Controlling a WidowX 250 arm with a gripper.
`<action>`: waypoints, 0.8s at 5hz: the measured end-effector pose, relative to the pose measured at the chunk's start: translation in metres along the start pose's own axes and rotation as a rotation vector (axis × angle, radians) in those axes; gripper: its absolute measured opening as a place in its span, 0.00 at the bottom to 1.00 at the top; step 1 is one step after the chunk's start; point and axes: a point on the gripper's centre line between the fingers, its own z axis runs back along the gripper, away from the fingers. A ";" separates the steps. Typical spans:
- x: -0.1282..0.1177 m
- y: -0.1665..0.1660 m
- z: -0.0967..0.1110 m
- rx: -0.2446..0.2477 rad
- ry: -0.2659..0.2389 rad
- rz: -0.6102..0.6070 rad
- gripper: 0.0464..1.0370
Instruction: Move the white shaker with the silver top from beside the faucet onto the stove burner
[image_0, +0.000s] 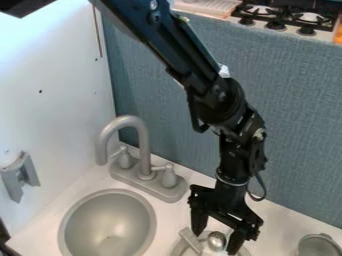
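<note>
The black gripper (216, 241) hangs over the counter (280, 222) at the bottom, right of centre, its two fingers spread apart. Between and below the fingers is a shiny silver rounded thing (216, 240); whether they touch it I cannot tell. Just left of it a light grey bar-like piece (191, 241) lies at a slant across a round grey rim (179, 248), which the bottom edge of the view cuts off. What the rim belongs to is unclear.
A grey round sink basin (108, 224) lies at the lower left, with a grey faucet (143, 146) behind it. A grey metal cup-like container (318, 246) stands at the lower right. A blue-grey panel (300, 125) rises behind the counter, and a white wall (50, 115) bounds the left.
</note>
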 end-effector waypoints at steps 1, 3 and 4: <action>-0.003 0.002 0.008 0.025 0.016 0.016 0.97; -0.014 -0.052 0.056 0.070 -0.066 -0.070 0.96; -0.022 -0.082 0.052 0.029 -0.032 -0.177 0.96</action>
